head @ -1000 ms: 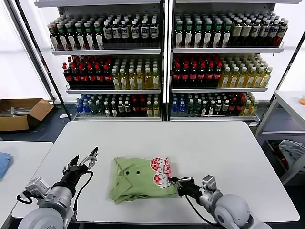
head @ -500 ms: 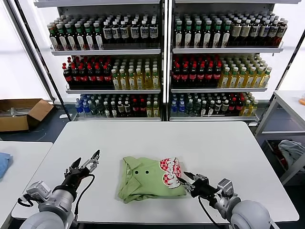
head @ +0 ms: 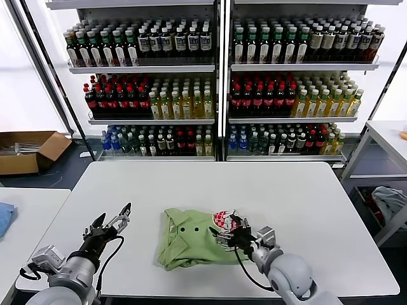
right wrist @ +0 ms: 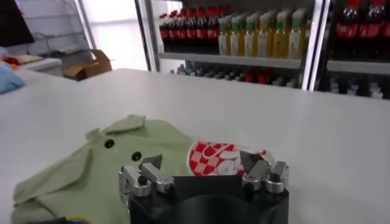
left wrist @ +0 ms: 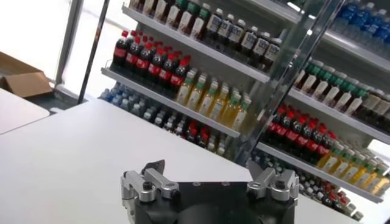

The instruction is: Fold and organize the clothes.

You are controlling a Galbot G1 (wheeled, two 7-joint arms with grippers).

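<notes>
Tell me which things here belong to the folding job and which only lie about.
Job: green shirt; right gripper, open over its patch; left gripper, open, beside it.
Lying about: cardboard box; bottle shelves; blue cloth.

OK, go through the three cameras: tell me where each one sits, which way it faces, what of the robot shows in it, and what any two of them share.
Head view: on the robot's head, looking forward and down at the white table, the green shirt and the bottle shelves; both arms show, left tool open, right tool over the shirt.
Left wrist view: on the left arm, facing across bare table to the shelves; its own open left tool shows.
Right wrist view: on the right arm, low over the shirt; open right tool shows.
Shared: head and right wrist both show the shirt's checkered patch.
</notes>
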